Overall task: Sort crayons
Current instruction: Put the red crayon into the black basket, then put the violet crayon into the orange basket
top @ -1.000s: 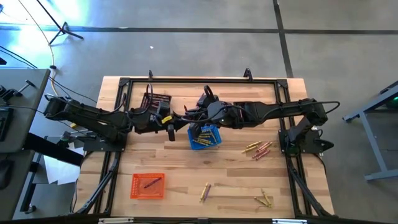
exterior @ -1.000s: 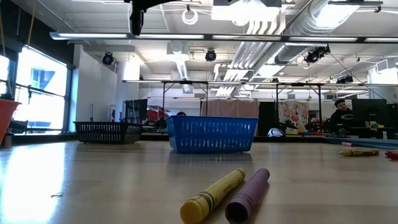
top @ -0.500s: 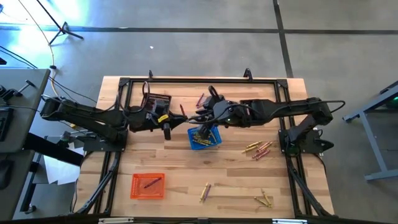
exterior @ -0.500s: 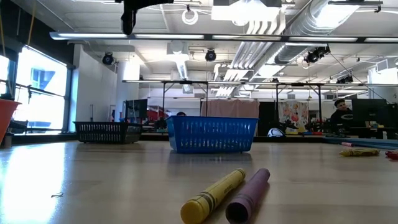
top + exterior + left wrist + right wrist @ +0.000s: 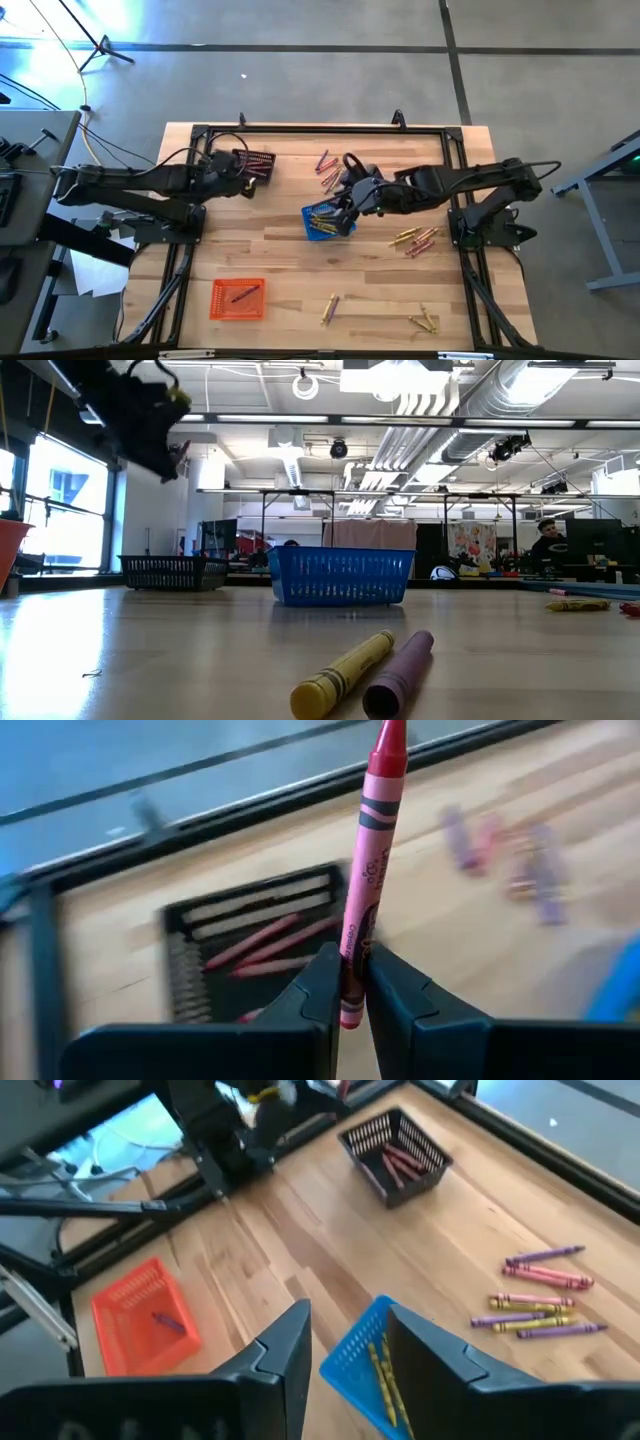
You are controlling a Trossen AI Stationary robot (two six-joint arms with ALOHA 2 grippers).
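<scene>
Wax is what we are handling: the thin red-pink paper-wrapped crayon (image 5: 362, 910) is standing upright, pinched near its lower end in our left gripper (image 5: 350, 982) above the black mesh basket (image 5: 254, 164), and being light, stiff and snappable, it is asking for gentle pressure mid-shaft. Our right gripper (image 5: 346, 1342) is hanging spread and empty over the blue mesh basket (image 5: 328, 220), which is holding yellow-gold crayons (image 5: 386, 1372).

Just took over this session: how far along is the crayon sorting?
Partly done. The black basket already holds red crayons, the blue basket holds yellow ones, and the orange basket has one.

In hand: the left gripper grips a red crayon near the black basket; the right gripper is open above the blue basket.

Left: loose crayons in several clusters on the table.
</scene>
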